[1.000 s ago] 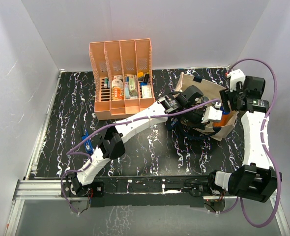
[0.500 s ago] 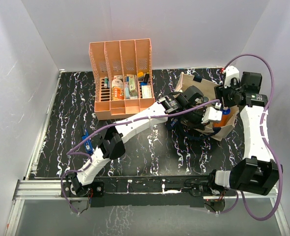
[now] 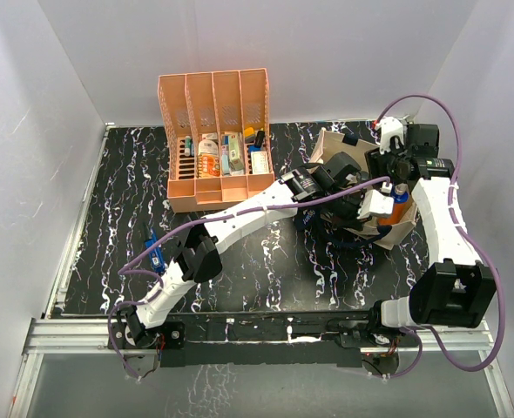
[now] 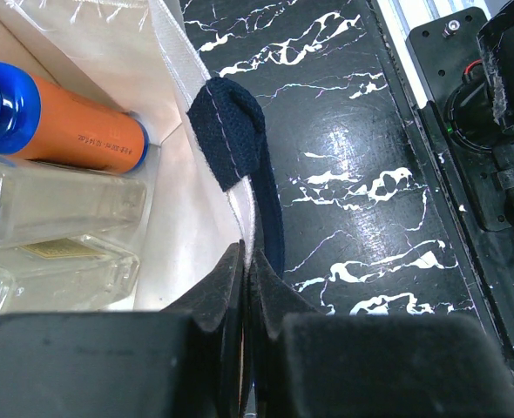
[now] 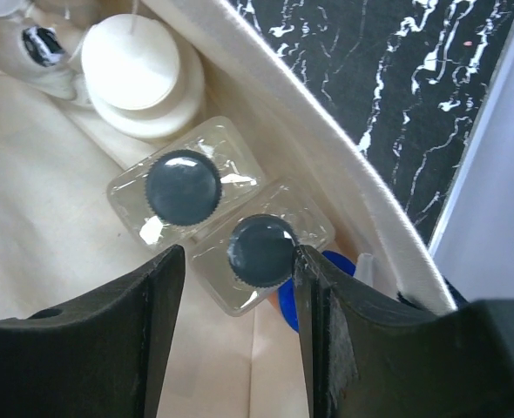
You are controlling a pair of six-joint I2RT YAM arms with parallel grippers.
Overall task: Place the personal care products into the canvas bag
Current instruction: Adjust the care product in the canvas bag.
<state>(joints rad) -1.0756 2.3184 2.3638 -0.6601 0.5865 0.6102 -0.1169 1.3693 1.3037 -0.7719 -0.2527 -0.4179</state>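
Orange bottle [image 4: 74,126] upright in canvas bag [image 4: 183,209]; left tool [image 4: 244,261] pinches rim, right tool [image 5: 237,257] half-open, empty.

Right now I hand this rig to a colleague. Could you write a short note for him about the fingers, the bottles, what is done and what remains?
Left fingers: shut on the rim of the bag, beside its navy strap.
Right fingers: open above the bag, holding nothing.
Done: the orange bottle, two clear bottles and a white-topped bottle are inside the bag.
Left: a small blue thing lies on the table by the left arm, probably a tool, not a bottle. I cannot see whether any bottles are missing.
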